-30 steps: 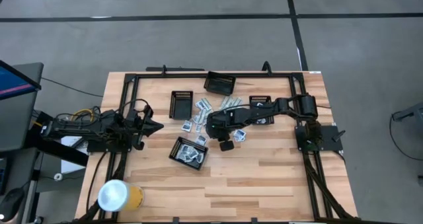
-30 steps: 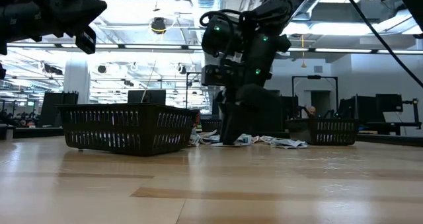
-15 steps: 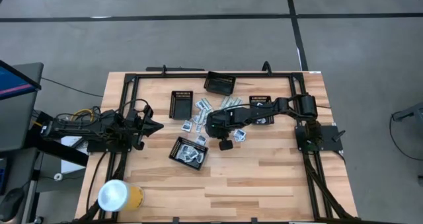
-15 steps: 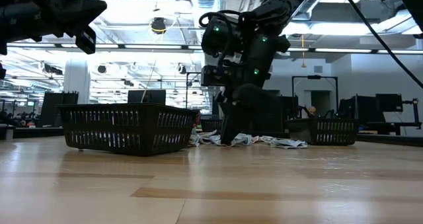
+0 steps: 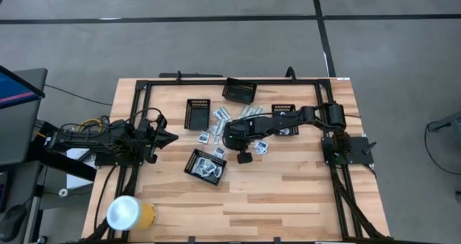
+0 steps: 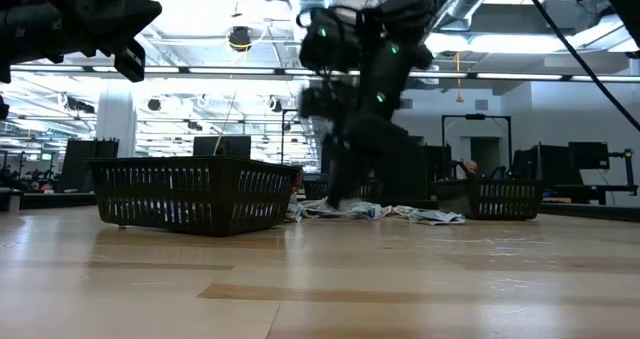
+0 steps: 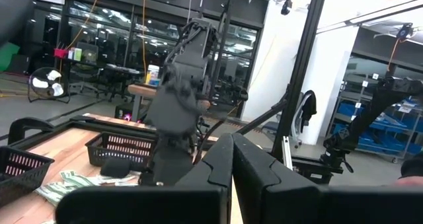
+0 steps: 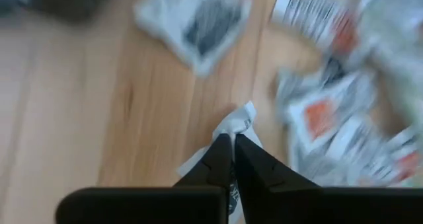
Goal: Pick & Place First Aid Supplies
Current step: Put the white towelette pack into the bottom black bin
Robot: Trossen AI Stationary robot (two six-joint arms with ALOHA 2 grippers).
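Right wrist view shows the right gripper (image 8: 232, 139) pinching a crumpled white packet (image 8: 231, 128), jaws closed on it at frame centre; loose packets (image 5: 252, 114) lie beside it. Left gripper (image 5: 173, 137) sits shut, mid-left.

Lifted from the pile, jaws now shut on a packet

Risen off the heap of first aid supplies (image 5: 248, 114) near the middle of the tabletop: the right gripper (image 8: 232, 143), earlier planted low among the sachets, now higher and blurred in the low view. Closed over the past second, fingertips (image 8: 221, 151) together, with a crumpled white packet (image 8: 234, 126) pinched between them and carried clear of the wood. Shifted slightly toward the tabletop's left edge in the high view, wrist housing pulled a little nearer the middle. Left behind on the boards, the loose sachets that the arm's lower end had covered in the low view.
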